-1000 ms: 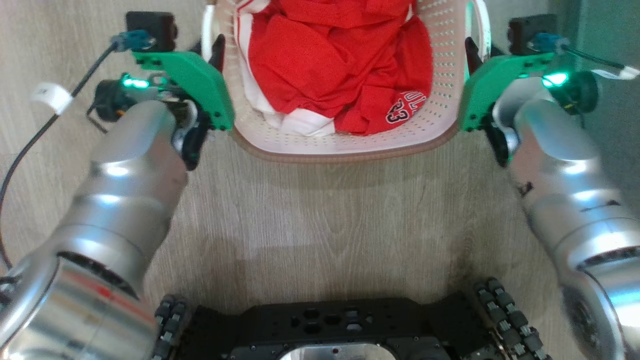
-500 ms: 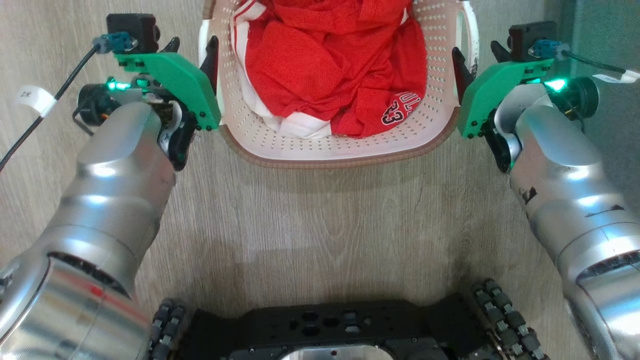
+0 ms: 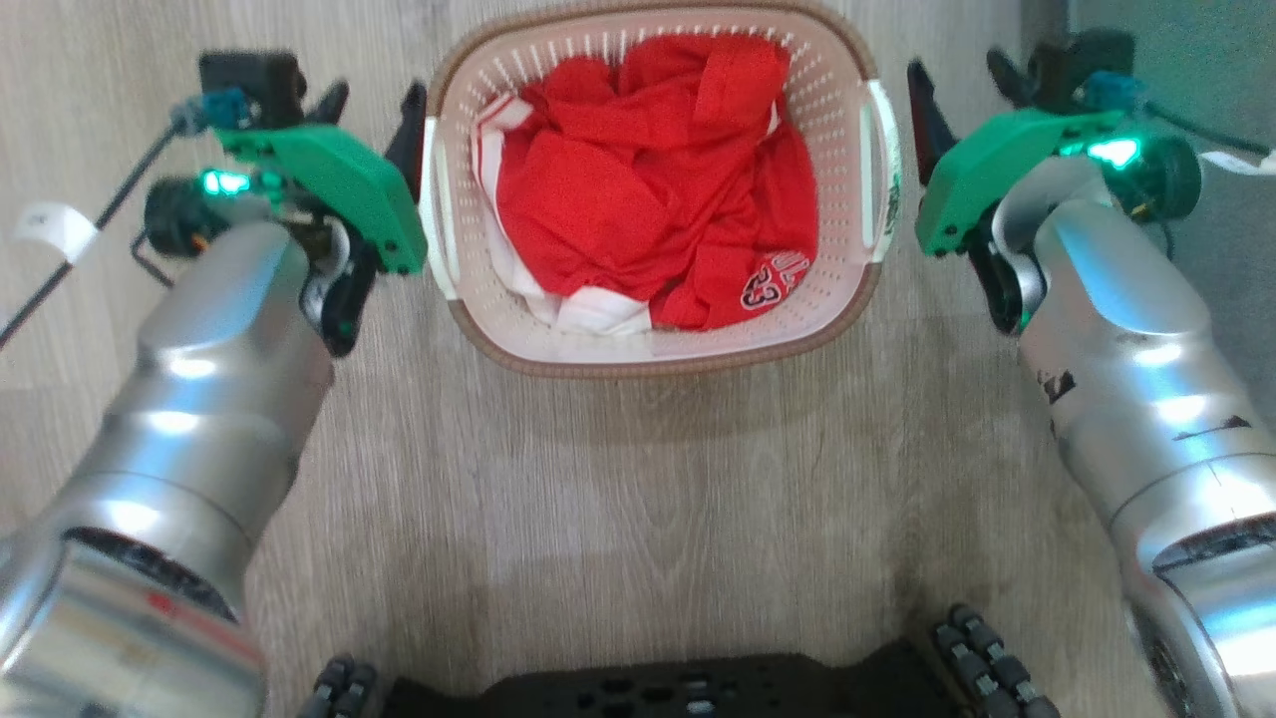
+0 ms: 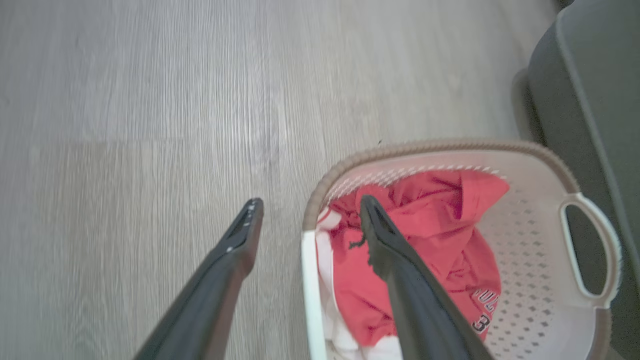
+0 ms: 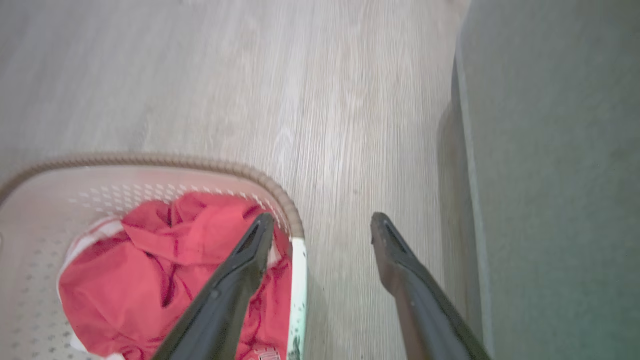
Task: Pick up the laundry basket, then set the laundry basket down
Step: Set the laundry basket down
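The laundry basket [image 3: 658, 364], cream with a brown rim, stands on the wood floor with red and white clothes [image 3: 648, 179] inside. My left gripper [image 3: 374, 100] is open beside its left white handle [image 3: 437, 224]. My right gripper [image 3: 955, 70] is open beside the right handle [image 3: 882, 170]. In the left wrist view the left gripper [image 4: 311, 202] has one finger over the floor and one over the clothes, with the handle [image 4: 309, 290] between them. The right gripper [image 5: 324, 217] straddles its handle [image 5: 298, 290] the same way. Whether the fingers touch the handles I cannot tell.
A grey-green piece of furniture [image 5: 550, 175] stands close on the right of the basket and of my right arm. A cable with a white tag [image 3: 45, 224] trails at the left. My black wheeled base [image 3: 648, 693] lies at the bottom edge, with bare wood floor before it.
The head view has shifted. The basket now looks smaller and shows whole, lower relative to both grippers. The fingers no longer sit tight against the handles.
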Controlling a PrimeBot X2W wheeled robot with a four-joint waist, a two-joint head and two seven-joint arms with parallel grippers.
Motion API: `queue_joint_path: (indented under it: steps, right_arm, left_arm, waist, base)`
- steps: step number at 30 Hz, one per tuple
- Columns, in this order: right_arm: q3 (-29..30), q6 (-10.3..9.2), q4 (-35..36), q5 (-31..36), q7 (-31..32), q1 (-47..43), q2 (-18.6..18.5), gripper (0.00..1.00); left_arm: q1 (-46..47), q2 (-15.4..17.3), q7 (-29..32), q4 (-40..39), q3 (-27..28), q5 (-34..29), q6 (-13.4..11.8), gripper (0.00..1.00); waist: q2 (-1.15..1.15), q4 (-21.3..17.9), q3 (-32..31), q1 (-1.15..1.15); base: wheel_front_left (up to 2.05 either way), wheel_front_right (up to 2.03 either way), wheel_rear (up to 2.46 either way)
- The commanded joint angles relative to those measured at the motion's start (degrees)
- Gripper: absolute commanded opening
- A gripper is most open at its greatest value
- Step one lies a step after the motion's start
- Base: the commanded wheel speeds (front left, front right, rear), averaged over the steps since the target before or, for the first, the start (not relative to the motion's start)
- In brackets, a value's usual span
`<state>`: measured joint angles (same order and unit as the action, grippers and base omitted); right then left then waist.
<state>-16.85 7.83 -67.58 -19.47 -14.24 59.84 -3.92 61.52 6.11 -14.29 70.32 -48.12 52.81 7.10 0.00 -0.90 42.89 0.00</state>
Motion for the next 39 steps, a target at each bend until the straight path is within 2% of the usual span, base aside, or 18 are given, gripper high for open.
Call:
queue_joint_path:
  steps: [1,4,5,10,16,24,32,39]
  right_arm:
    - [1.00,-0.34,3.58,1.55,-0.73,-3.38,0.59,1.00]
    - [3.75,-0.34,8.67,4.84,-0.74,-5.96,0.39,1.00]
    - [5.90,-0.34,11.97,6.79,-0.74,-7.69,0.42,1.00]
    - [11.03,-0.34,21.87,10.73,-0.75,-12.47,0.72,1.00]
    - [14.47,-0.34,32.85,13.42,-0.75,-18.02,0.97,1.00]
    - [14.88,-0.34,47.23,13.47,-0.75,-27.62,1.02,1.00]
    - [16.08,-0.34,57.03,13.90,-0.75,-37.09,1.03,1.00]
    - [16.11,-0.34,61.79,13.54,-0.75,-43.88,1.03,1.00]
  left_arm:
    - [0.04,3.00,-0.68,-3.15,2.44,-1.65,-0.22,1.00]
    - [-1.43,4.14,-0.69,-8.97,6.00,-5.08,-2.13,1.00]
    - [-2.96,4.56,-0.70,-13.09,8.77,-7.85,-3.37,1.00]
    - [-8.43,5.10,-0.70,-23.20,16.54,-15.55,-6.11,1.00]
    - [-15.43,4.14,-0.70,-32.87,24.01,-22.80,-7.94,1.00]
    - [-27.35,1.00,-0.71,-47.25,34.70,-30.86,-9.13,1.00]
    - [-38.20,-0.59,-0.71,-57.54,38.27,-36.77,-8.56,1.00]
    - [-47.08,-0.53,-0.70,-62.64,38.43,-39.02,-9.74,1.00]
  waist:
    - [0.00,0.01,-1.92,0.00]
    - [0.00,0.39,-3.80,0.00]
    - [0.00,0.74,-4.90,0.00]
    - [0.00,1.36,-7.95,0.00]
    - [0.00,1.95,-11.47,0.00]
    - [0.00,2.78,-17.46,0.00]
    - [0.00,2.37,-24.09,0.00]
    - [0.00,1.56,-29.30,0.00]
  base:
    - [0.00,0.00,0.00]
    - [0.00,0.00,0.00]
    - [0.00,0.00,0.00]
    - [0.00,0.00,0.00]
    - [0.00,0.00,0.00]
    - [0.00,0.00,0.00]
    - [0.00,0.00,0.00]
    - [0.00,0.00,0.00]
